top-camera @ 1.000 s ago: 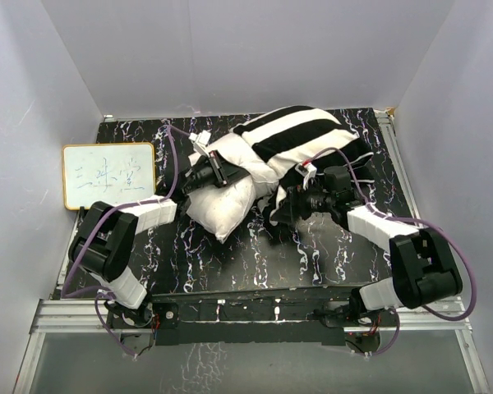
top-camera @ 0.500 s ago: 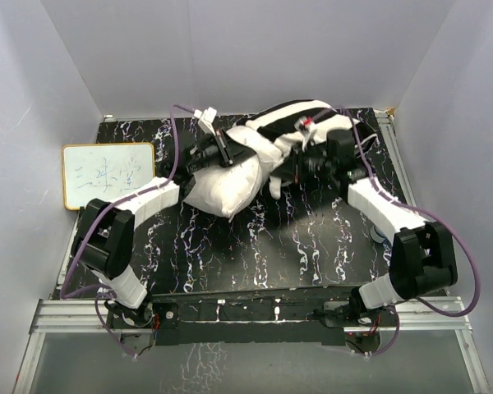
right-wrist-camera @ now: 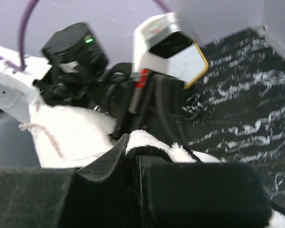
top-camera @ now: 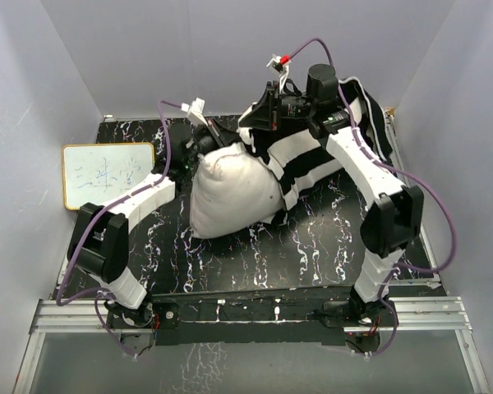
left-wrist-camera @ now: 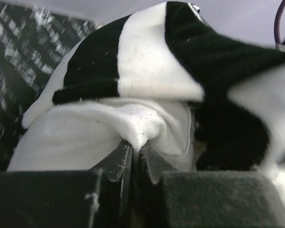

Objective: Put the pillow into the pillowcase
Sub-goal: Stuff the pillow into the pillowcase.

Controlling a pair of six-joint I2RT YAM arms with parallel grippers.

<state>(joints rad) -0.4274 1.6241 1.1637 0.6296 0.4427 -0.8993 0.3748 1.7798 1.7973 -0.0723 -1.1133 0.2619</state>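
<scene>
Black marbled slab of a table (top-camera: pixel 312 246) fills the middle of the top view. At its centre sits the large plump pillow (top-camera: pixel 230 193) of plain white fabric, propped on its lower end, with its length rising from the lower centre toward the upper right of the frame. Across that upper end, and trailing off to the right, drapes the thin pillowcase (top-camera: pixel 312 160) of wide black and white stripes. In the left wrist view its striped hem lies over the white cloth just beyond the fingers, so only the top of the cushion is covered and most of it is bare. The right gripper (top-camera: pixel 261 116) hangs high at upper centre, pressed together on an edge of the striped cloth, which falls down and rightward from it. The left gripper (top-camera: pixel 199 149) sits just left of the cushion's top corner, jaws pinching a small fold of white fabric. As I judge it, the coming move turns on this: the sleeve's mouth lies up and right of the pillow, in line with its length, so the cloth must be drawn down and left along that axis. The right arm is nearer the sleeve and the left nearer the cushion. A small yellow-framed whiteboard (top-camera: pixel 108 175) lies well apart at the left edge.
</scene>
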